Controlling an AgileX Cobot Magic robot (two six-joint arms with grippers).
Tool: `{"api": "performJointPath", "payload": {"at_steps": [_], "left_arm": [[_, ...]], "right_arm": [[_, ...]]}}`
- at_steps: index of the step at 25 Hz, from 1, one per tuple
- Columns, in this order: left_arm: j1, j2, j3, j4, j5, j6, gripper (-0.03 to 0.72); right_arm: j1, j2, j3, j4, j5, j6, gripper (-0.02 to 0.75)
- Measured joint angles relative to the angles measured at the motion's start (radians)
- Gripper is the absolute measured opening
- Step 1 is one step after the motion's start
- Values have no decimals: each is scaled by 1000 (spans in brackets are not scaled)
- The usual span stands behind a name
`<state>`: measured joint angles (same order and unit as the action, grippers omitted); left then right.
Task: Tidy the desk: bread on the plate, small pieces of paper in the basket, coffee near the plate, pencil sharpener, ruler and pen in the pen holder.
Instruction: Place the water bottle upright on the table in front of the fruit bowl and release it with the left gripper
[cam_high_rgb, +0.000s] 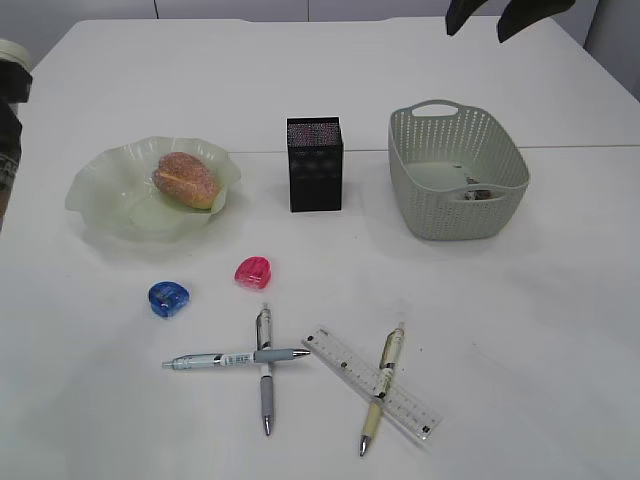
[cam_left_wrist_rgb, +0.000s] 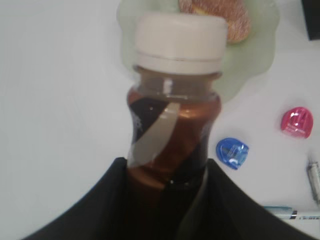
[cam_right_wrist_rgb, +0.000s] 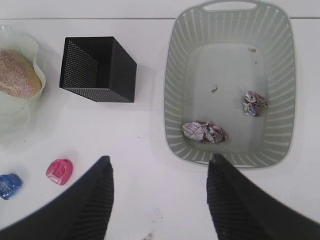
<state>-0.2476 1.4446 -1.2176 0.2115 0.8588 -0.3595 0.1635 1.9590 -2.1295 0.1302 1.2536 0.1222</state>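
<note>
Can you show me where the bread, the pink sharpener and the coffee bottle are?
bread (cam_high_rgb: 186, 178): exterior view, middle of its speckled crust.
pink sharpener (cam_high_rgb: 253, 271): exterior view, its top face.
coffee bottle (cam_left_wrist_rgb: 172, 125): left wrist view, brown body below the white cap.

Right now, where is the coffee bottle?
The coffee bottle is off the desk, clamped in the left tool; the left wrist view shows it above the plate, left of the blue sharpener.
</note>
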Motion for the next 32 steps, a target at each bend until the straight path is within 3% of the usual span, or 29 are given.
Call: {"api": "performJointPath", "payload": {"at_steps": [7, 13, 18, 24, 32], "left_arm": [[-2, -207, 259, 13, -290, 0, 293], [-2, -325, 566, 99, -735, 0, 293], [47, -319, 770, 113, -1094, 0, 293], [108, -228, 818, 113, -1269, 0, 293], [110, -96, 818, 99, -1377, 0, 293]], "right_arm": [[0, 0, 0, -2, 0, 0, 437], [0, 0, 0, -12, 0, 0, 438], [0, 0, 0, -60, 0, 0, 438], [0, 0, 0, -75, 0, 0, 438], [0, 0, 0, -81, 0, 0, 438]]}}
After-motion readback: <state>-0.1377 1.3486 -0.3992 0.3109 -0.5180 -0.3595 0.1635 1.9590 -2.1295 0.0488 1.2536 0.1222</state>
